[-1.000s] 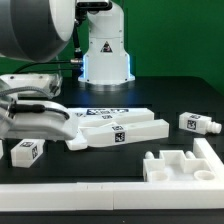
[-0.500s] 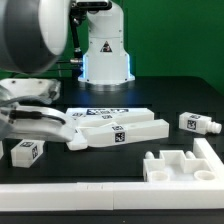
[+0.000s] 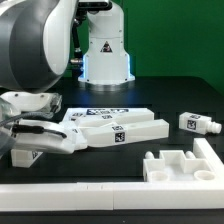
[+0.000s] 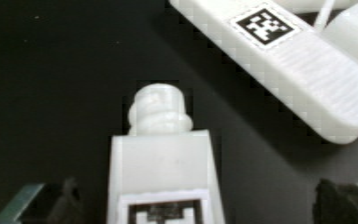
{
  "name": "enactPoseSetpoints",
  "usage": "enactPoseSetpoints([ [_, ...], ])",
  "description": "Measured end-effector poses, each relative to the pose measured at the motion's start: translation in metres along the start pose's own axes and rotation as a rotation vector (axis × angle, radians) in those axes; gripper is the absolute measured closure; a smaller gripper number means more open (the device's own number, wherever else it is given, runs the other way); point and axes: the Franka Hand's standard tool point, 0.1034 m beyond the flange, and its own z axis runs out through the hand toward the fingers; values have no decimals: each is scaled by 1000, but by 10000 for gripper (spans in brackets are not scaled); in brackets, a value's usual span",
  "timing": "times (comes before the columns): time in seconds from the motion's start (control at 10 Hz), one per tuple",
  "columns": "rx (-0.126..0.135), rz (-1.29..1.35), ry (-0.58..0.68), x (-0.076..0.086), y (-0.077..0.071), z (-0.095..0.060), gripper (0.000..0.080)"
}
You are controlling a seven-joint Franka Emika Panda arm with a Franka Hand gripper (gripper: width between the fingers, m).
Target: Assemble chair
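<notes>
Wrist view: a short white plastic piece with a rounded peg at one end and a square black-and-white tag [image 4: 158,165] lies lengthwise between the dark fingers [image 4: 55,205]. The fingers stand wide, one on each side, with black worktop [image 4: 51,90] showing in both gaps. Nothing is held and nothing is touched.

Step in hand, as I read it: the pick of this piece.
- Come straight down and keep the piece centred. It looks slightly nearer one finger, so trim that first.
- Close on the flat long flanks near the tag, not on the peg, which is round and likely to slip.
- Let both pads meet together, or the piece may twist on the worktop.

Edges and room:
- A long white ribbed bar with its own tag [image 4: 291,60] lies diagonally beyond the peg end, near but apart. Lift before you swing that way.
- Exterior view: the short white plastic piece [image 3: 25,154] sits at that view's left, under the hand and behind the raised white border [image 3: 100,195] along the front, with open dark worktop between. There is room on that side.
- The long white ribbed bar [image 3: 125,128] lies mid-worktop. A flat white notched panel [image 3: 180,165] sits at that view's right, close to the border.
- A small white tagged block [image 3: 196,122] stands well apart, with open dark worktop around it. That is your freest lane.
</notes>
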Motion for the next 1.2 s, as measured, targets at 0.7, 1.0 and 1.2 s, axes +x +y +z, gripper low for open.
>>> enactPoseSetpoints([
  [0.7,-16,-19,91,3,-15,-21,518],
  [1.0,-33,-43,385,-45,-83,-69,518],
  [1.2,-39,-81,530,-67,-114,-96,518],
])
